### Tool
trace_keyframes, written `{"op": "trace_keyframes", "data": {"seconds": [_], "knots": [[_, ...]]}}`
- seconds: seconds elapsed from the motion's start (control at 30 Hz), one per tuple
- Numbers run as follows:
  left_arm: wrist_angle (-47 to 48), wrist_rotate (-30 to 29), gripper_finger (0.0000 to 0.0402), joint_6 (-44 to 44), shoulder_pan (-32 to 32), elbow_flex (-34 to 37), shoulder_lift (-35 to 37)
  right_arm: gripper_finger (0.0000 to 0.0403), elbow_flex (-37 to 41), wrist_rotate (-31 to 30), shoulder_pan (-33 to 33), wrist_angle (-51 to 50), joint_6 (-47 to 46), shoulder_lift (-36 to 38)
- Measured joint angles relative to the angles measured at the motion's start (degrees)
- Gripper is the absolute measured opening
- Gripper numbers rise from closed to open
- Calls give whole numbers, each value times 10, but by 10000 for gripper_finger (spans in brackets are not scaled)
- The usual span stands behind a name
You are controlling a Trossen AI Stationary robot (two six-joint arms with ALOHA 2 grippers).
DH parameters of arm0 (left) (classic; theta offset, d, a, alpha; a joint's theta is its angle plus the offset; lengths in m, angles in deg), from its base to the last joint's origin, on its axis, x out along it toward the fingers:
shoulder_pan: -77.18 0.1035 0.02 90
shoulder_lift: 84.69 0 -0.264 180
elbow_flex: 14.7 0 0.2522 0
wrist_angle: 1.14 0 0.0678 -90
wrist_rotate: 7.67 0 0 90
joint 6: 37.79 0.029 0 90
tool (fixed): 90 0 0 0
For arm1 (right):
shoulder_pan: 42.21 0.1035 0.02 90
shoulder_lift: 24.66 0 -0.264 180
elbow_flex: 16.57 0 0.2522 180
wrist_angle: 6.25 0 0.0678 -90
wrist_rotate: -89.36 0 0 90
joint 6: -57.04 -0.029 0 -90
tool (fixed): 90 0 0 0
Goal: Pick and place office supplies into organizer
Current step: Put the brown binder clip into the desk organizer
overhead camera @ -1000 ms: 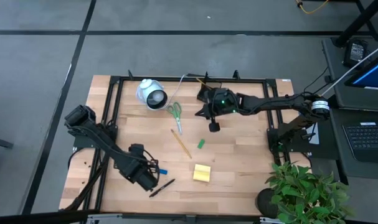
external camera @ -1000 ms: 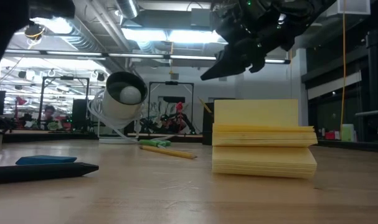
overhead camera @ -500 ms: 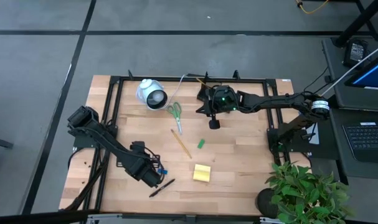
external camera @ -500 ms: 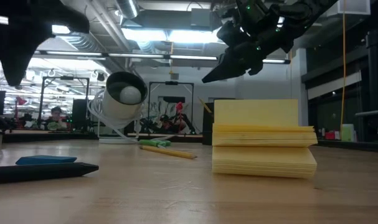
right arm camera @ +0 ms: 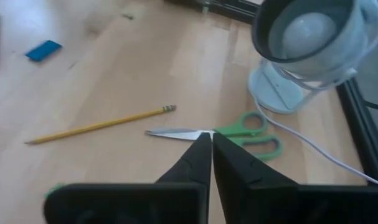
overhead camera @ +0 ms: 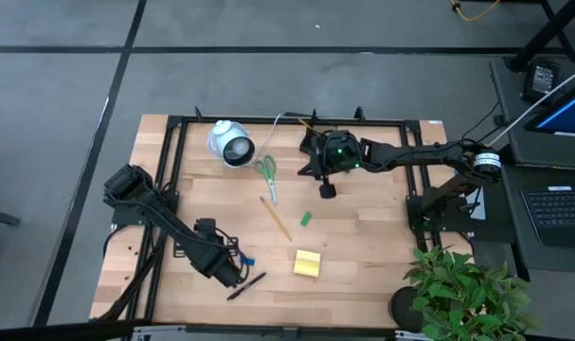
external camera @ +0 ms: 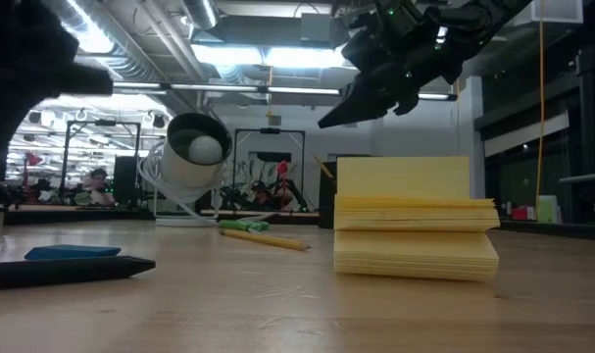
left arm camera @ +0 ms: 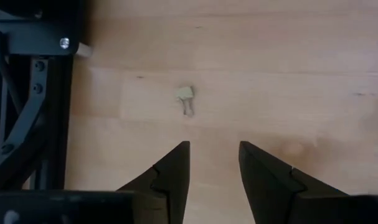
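My left gripper (left arm camera: 214, 146) stands open over bare wood near the table's front left (overhead camera: 230, 273), nothing between its fingers. A blue eraser (overhead camera: 247, 260) and a black pen (overhead camera: 246, 286) lie just beside it. My right gripper (overhead camera: 325, 190) is shut, held in the air at the far middle, above and right of the green-handled scissors (right arm camera: 238, 134). A pencil (overhead camera: 276, 218), a small green piece (overhead camera: 306, 219) and the yellow sticky pad (overhead camera: 308, 263) lie flat mid-table. The black organizer (overhead camera: 313, 142) is largely hidden under my right arm.
A white round device (overhead camera: 230, 144) with its cable stands at the far left of the work area. A black metal frame (left arm camera: 27, 93) borders the tabletop. A small scrap (left arm camera: 185, 96) lies on the wood ahead of my left gripper. A potted plant (overhead camera: 458, 289) stands off the front right corner.
My left gripper has come down toward the table near the front left; in the low view its dark bulk now fills more of the left side. My right gripper has stayed where it was, shut.
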Motion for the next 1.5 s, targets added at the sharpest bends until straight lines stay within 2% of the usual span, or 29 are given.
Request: {"op": "trace_keyframes", "data": {"seconds": [0.1,0.33,0.43,0.67,0.83,1.3,1.5], "knots": [[-16,5,132,-6,0,27,18,23,0,9,0,0,0,0],[-125,10,132,-7,3,127,94,7,0,10,0,2,0,0],[-125,15,132,-11,11,165,118,6,0,10,0,4,0,0],[-164,4,132,-6,30,210,180,23,0,10,0,5,0,0],[-207,13,132,-6,35,244,195,25,0,10,0,5,0,0],[-214,7,171,-5,35,258,195,25,0,10,0,4,-2,0],[-196,3,175,-4,37,258,187,25,0,10,0,4,-2,0]]}}
